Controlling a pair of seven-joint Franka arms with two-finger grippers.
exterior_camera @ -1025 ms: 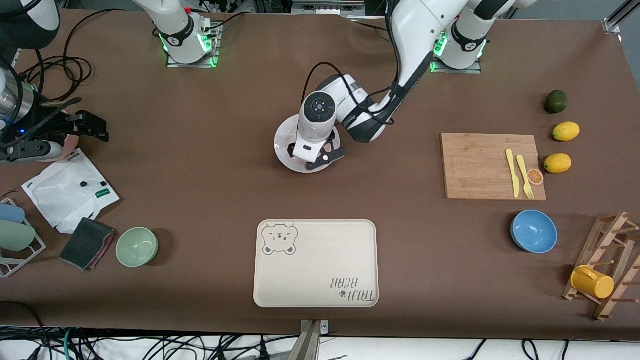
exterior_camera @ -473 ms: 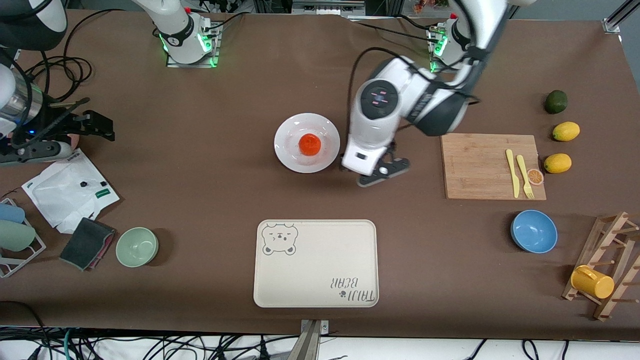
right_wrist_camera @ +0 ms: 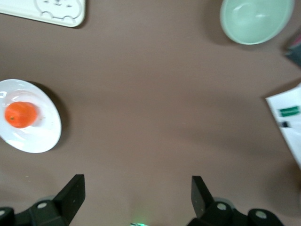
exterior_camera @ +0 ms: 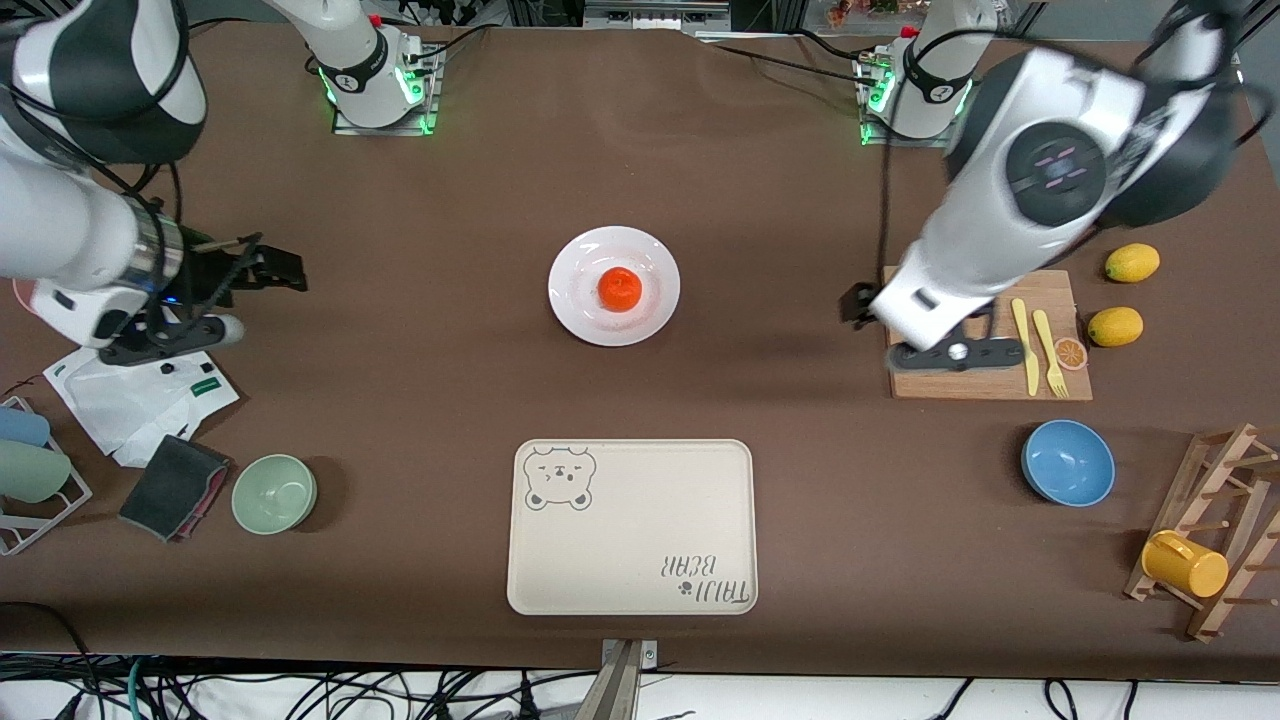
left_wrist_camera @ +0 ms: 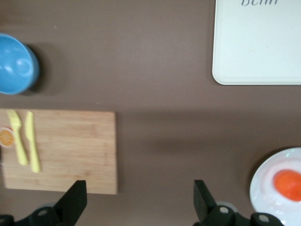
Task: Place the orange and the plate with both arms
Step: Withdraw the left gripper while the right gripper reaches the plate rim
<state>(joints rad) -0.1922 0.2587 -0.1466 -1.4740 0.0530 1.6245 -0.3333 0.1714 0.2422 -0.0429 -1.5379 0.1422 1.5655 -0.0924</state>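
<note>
The orange sits in the middle of the white plate, which rests on the brown table between the two bases and the bear tray. My left gripper hangs open and empty over the cutting board's edge nearest the plate. Its wrist view shows the plate and orange off to one side of the left gripper. My right gripper hovers open and empty at the right arm's end of the table. In its wrist view the right gripper is over bare cloth, with the plate and orange, the bear tray, the green bowl and the white bag toward the edges.
A cream bear tray lies nearer the front camera than the plate. The cutting board carries a yellow knife, a fork and an orange slice. Two lemons, a blue bowl, a green bowl and a white bag lie around.
My left gripper lifted off the plate, uncovering the orange on it, then swung up toward the cutting board. My right arm shifted a little toward the table's middle.
</note>
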